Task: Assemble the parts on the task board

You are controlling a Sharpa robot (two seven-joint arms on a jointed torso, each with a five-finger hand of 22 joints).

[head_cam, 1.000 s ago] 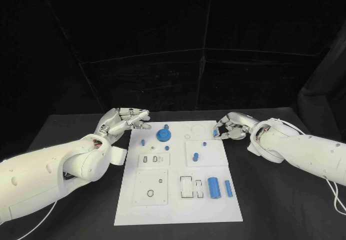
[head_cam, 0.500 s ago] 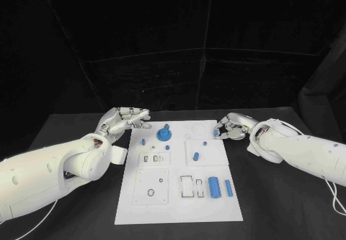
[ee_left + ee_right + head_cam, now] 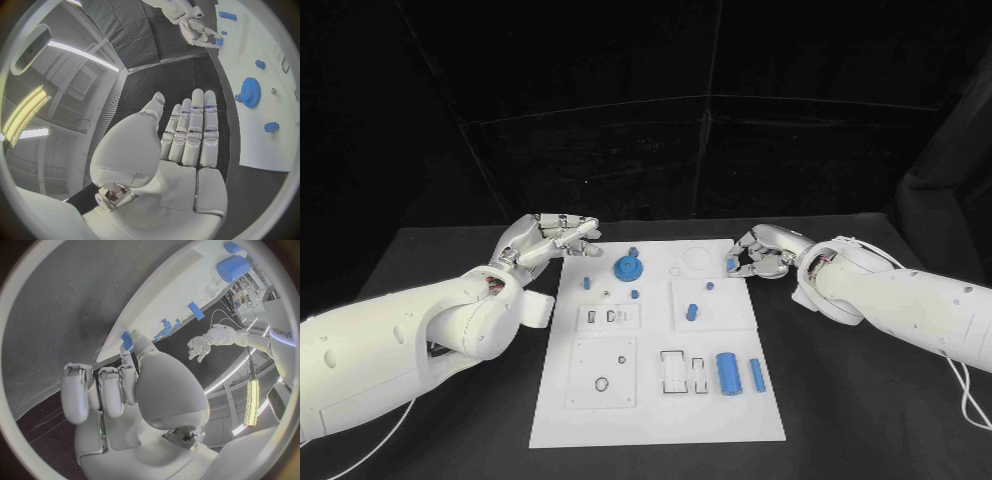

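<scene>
Black table [image 3: 444, 250] under us, our right hand [image 3: 759, 254] has barely shifted, pinching a small blue part [image 3: 733, 264] at the task board [image 3: 733, 420] edge. Left hand [image 3: 548, 240] stays open and empty, so insertion remains ahead.

A matte black cloth-covered desk [image 3: 430, 262] spreads from nine o'clock across to three o'clock. Behind it, toward twelve o'clock, hangs a dark backdrop of black panels [image 3: 646, 110] (faint pale seams cross it).

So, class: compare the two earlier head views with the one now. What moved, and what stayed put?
Hardly anything. The right hand, pinching a small blue part, stayed at the board's far right corner. The left hand, fingers open, and the blue gear stayed put.
</scene>
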